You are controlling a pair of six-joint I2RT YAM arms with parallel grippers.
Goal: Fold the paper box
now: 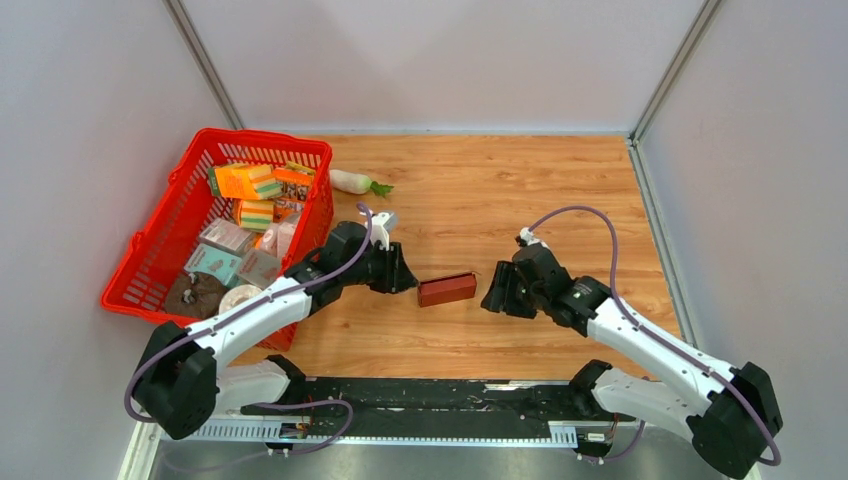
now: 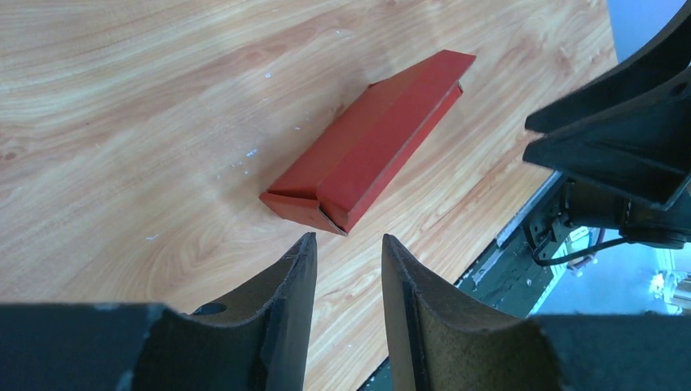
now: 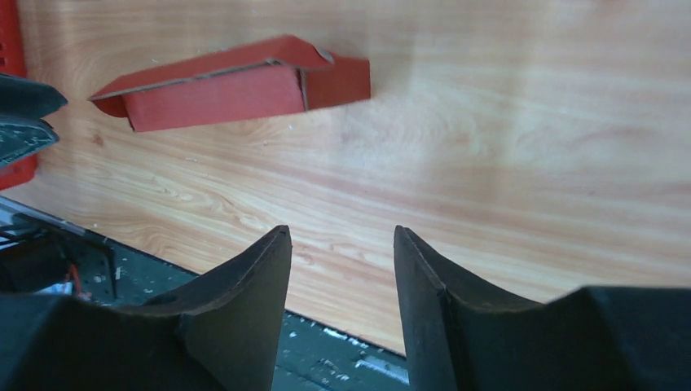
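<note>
A pale wooden desk sits between white walls, with a red basket on its left side. The paper box lies not yet closed at mid-desk. The left end effector is just beside one end and the right end effector is near the other. Both have their jaws partly parted and hold nothing.

From above, the left tool and right tool are showing as dark masses, their fingers too small to separate. The left arm is covering the near right corner of the red basket, and the packets are showing labels too small to read. In the right wrist view, the picture's left edge is cutting off the left tool.
</note>
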